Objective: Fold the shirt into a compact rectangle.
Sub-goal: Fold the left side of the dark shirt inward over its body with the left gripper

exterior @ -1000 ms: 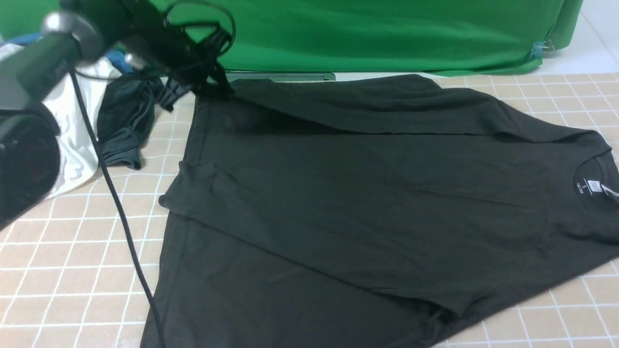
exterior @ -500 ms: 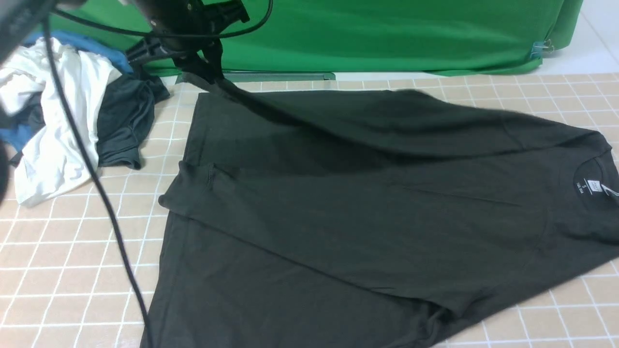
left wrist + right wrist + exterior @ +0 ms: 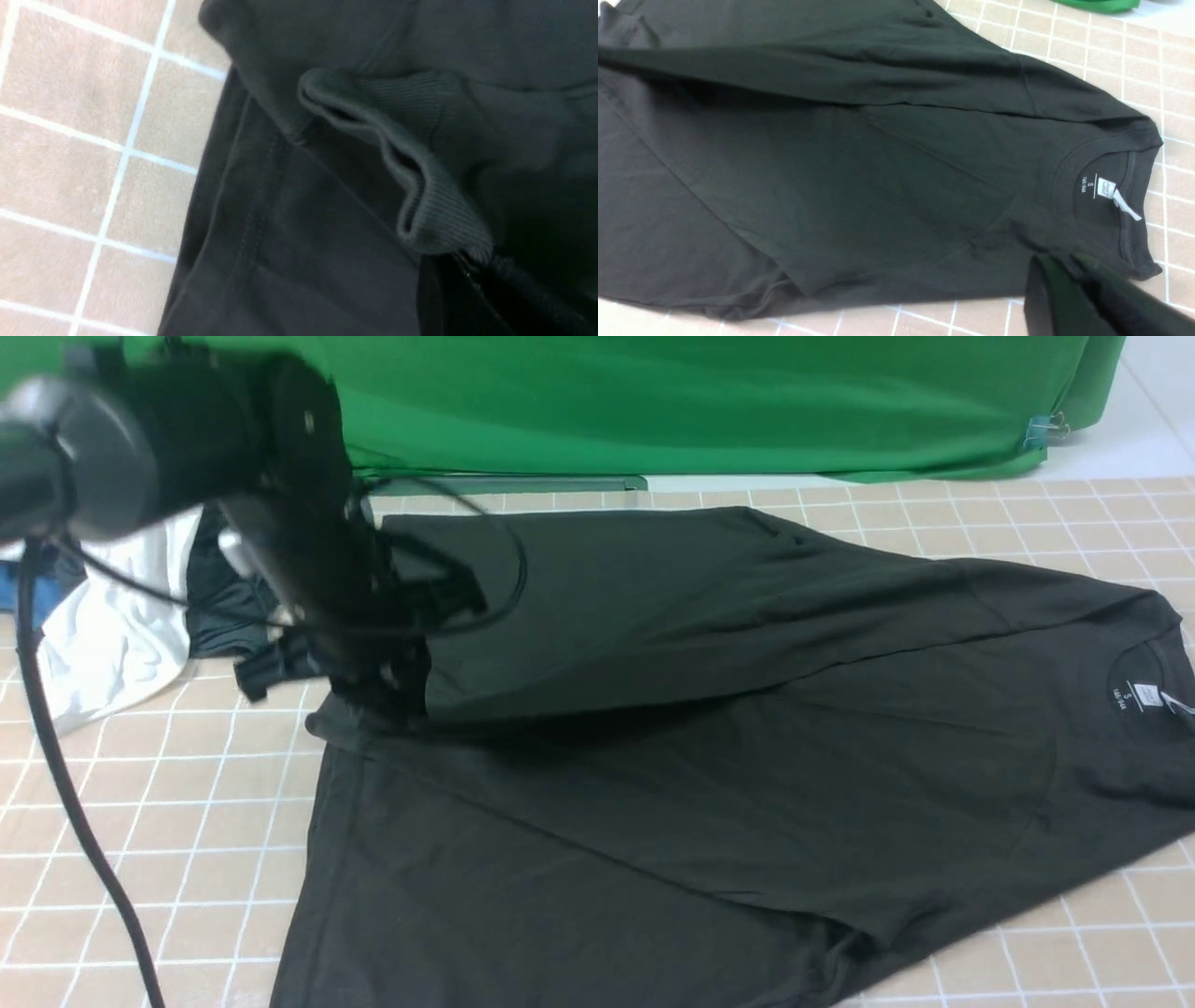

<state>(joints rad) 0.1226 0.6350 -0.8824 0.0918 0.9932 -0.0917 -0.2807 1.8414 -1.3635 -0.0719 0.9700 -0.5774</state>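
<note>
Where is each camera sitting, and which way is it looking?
Front view: between the arms, facing forward over the black long-sleeved T-shirt on the beige tiled tabletop; the left gripper shows.
Left wrist view: on the left wrist, close above the shirt's ribbed fold; a dark fingertip shows.
Right wrist view: on the right wrist, looking across the shirt at its white neck label; the right gripper shows.
Shared: front and right wrist both show that label.

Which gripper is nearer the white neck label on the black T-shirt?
Right. The right gripper is near the white neck label; the left gripper holds the opposite end of the black T-shirt.
</note>
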